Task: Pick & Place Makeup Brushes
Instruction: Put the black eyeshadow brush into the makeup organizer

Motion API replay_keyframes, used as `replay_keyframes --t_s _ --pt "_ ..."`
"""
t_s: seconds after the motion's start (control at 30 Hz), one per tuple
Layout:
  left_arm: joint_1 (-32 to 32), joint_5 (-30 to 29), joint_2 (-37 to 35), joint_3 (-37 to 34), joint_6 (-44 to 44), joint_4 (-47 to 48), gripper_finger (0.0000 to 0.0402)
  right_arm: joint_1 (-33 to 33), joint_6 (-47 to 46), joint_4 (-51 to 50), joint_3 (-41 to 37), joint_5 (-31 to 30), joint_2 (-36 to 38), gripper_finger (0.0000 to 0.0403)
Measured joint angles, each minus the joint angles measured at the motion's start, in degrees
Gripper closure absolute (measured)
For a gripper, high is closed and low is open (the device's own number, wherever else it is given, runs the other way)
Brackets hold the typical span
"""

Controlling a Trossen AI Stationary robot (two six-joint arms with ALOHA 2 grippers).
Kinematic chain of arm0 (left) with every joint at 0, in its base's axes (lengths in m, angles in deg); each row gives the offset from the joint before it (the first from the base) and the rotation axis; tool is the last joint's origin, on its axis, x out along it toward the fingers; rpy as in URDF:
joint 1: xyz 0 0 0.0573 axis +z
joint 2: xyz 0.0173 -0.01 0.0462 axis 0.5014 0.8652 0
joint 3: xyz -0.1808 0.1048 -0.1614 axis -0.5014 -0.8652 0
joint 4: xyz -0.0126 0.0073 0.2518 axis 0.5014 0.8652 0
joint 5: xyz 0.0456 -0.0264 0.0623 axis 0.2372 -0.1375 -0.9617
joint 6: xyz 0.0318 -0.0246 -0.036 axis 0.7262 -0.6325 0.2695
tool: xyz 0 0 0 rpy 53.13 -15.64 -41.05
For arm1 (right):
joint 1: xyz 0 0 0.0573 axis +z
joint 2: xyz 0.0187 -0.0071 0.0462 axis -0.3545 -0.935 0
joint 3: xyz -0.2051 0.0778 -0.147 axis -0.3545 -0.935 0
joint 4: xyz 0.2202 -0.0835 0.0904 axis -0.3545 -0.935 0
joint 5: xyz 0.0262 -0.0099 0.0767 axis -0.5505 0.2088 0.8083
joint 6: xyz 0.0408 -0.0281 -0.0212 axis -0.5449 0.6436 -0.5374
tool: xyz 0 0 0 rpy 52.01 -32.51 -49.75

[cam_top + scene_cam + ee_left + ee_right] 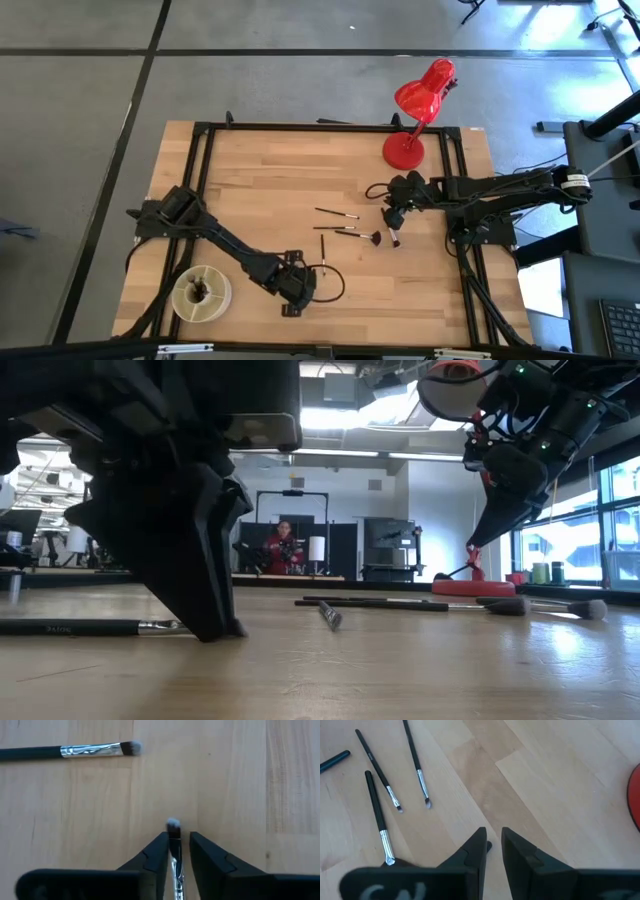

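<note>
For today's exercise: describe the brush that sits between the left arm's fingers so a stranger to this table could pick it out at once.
Start at the round white holder near the table's front left corner, then move right to the left hand. A thin brush lies on the wood between its fingers, silvery ferrule and pale-tipped bristles poking out ahead. Unlike the brush lying free nearby, this one sits between the fingers.

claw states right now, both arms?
Left claw: fingers straddling a makeup brush on the table; grip cannot be told.
Right claw: narrow gap, holding cannot be told.

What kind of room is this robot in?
Probably a robotics lab or workshop. The wooden table sits in a black metal frame on a bare grey floor, and the low view shows more equipment and a person behind it.
</note>
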Motion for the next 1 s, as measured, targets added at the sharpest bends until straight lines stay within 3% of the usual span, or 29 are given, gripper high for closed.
replay_keyframes --t_s 0.33,0.47,0.57,0.7,0.8,0.93,1.0 --pt "0.90 -0.73 0.09 0.01 -0.48 -0.54 0.0393 0.00 0.29 -0.03 0.00 0.00 0.00 0.0343" --pt "0.74 -6.38 -1.85 1.59 -5.69 6.83 0.0393 0.00 0.51 -0.22 0.00 0.00 -0.01 0.0343" --pt "-1.54 -15.39 -6.58 6.42 -15.95 20.53 0.0395 0.00 0.51 -0.24 0.00 -0.02 0.00 0.0343" --pt "-7.25 -26.43 -12.64 12.13 -36.70 44.02 0.0394 0.00 0.51 -0.47 0.00 0.00 -0.01 0.0343" --pt "-12.84 -32.39 -17.48 14.26 -50.89 56.29 0.0396 0.00 0.27 -1.42 0.00 -0.01 0.00 0.0343" --pt "-20.99 -36.24 -19.66 14.07 -63.72 65.52 0.0395 0.02 0.03 -1.58 0.00 -0.02 0.00 0.0343" --pt "-24.23 -36.69 -20.48 12.64 -64.12 65.17 0.0394 0.02 0.02 -1.62 0.00 -0.02 0.00 0.0343"
